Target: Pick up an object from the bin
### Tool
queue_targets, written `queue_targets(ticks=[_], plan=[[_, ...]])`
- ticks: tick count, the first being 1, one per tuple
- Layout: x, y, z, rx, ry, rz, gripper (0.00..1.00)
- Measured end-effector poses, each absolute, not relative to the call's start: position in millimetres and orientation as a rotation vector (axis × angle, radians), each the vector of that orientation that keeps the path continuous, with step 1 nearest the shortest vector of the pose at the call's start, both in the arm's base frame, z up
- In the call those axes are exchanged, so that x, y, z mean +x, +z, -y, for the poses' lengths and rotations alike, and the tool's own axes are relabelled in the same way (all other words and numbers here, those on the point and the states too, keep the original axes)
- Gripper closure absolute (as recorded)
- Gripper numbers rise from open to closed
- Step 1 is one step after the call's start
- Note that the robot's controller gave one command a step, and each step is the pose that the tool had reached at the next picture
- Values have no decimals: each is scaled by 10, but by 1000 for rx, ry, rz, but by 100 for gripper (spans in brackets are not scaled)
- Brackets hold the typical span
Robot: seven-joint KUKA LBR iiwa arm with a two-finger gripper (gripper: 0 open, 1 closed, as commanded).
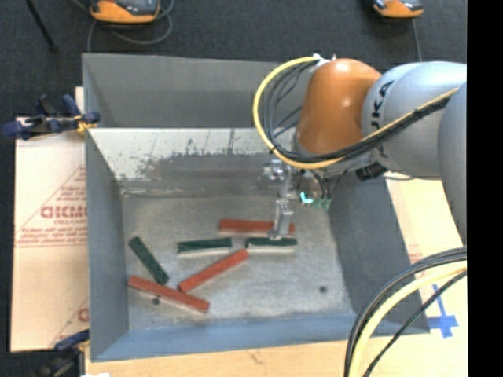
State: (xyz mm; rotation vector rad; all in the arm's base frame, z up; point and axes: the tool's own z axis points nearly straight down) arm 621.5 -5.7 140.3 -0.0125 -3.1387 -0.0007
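My gripper (280, 220) hangs low in the middle of the bin, toward its right side. Its tip comes down at the right end of a short red flat stick (242, 226), which lies crosswise on the floor. Just in front of it lies a dark green stick with a pale edge (272, 244), nearly touching the gripper's tip. I see nothing lifted off the floor.
Left of these lie another green stick (203, 246), a slanted red stick (214, 269), a longer red stick (168, 294) near the front left and a dark green bar (148, 259). The arm with its orange cover and cables hangs over the bin's back right.
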Motion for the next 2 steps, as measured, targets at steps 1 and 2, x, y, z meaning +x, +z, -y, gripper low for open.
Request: queue_targets(ticks=[1, 2], plan=[[6495, 691, -104, 228, 0, 3133, 0], [6508, 722, -100, 225, 0, 3139, 100]])
